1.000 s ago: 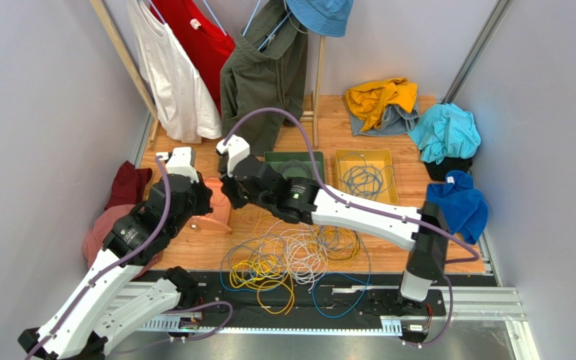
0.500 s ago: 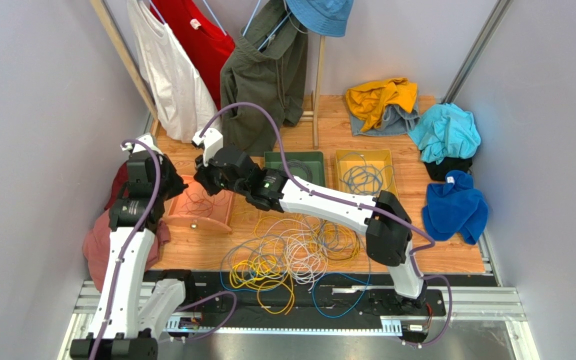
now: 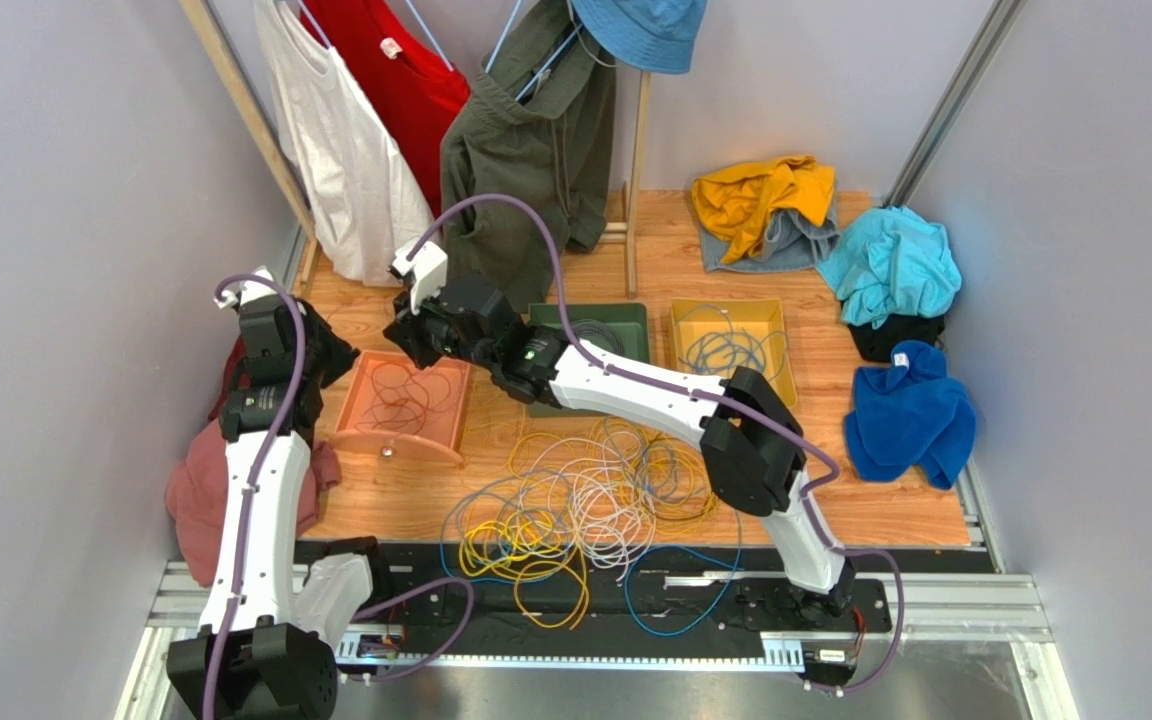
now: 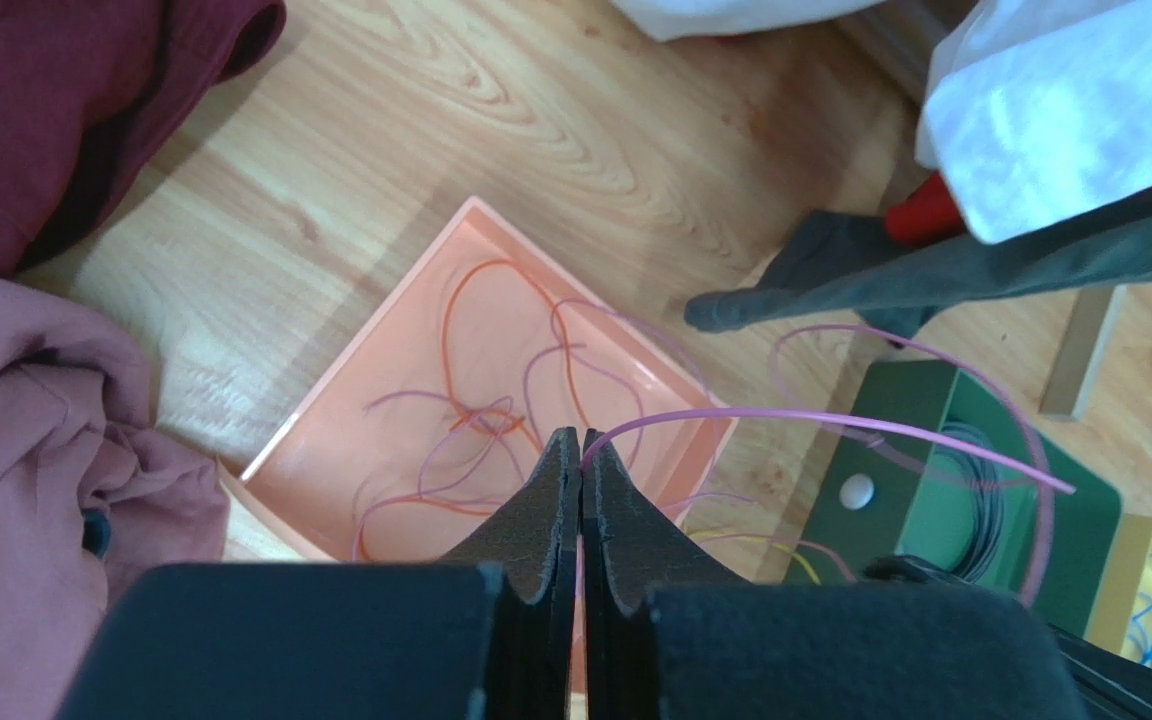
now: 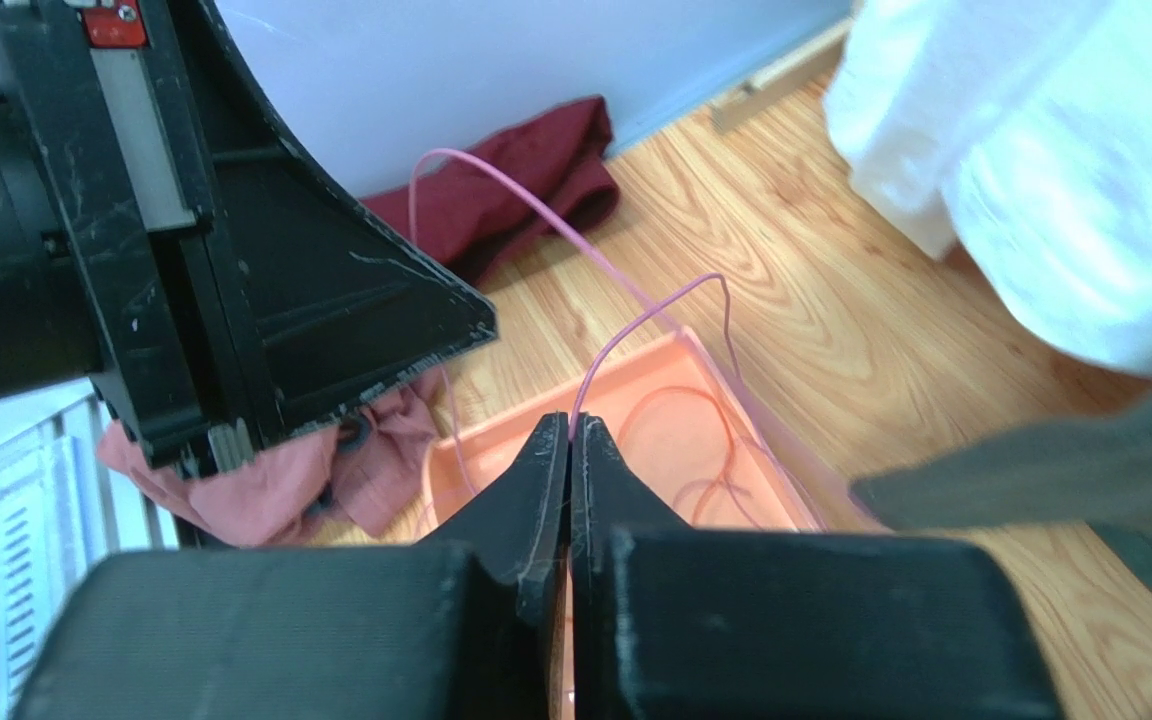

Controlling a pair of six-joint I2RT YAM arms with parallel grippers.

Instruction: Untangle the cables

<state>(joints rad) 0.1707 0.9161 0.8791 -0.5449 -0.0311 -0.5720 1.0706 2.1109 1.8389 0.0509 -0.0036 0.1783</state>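
I hold the left gripper (image 4: pixel 581 435) and right gripper (image 5: pixel 569 425) each pinched tight on a thin pink cable (image 4: pixel 838 423) above the salmon tray (image 4: pixel 500 338), the tangled cables (image 3: pixel 582 510) heaped on the counter (image 3: pixel 387 507) nearer the arms' bases.

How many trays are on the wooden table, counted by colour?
Salmon-pink tray: 1
Green tray: 1
Yellow tray: 1
Total: 3
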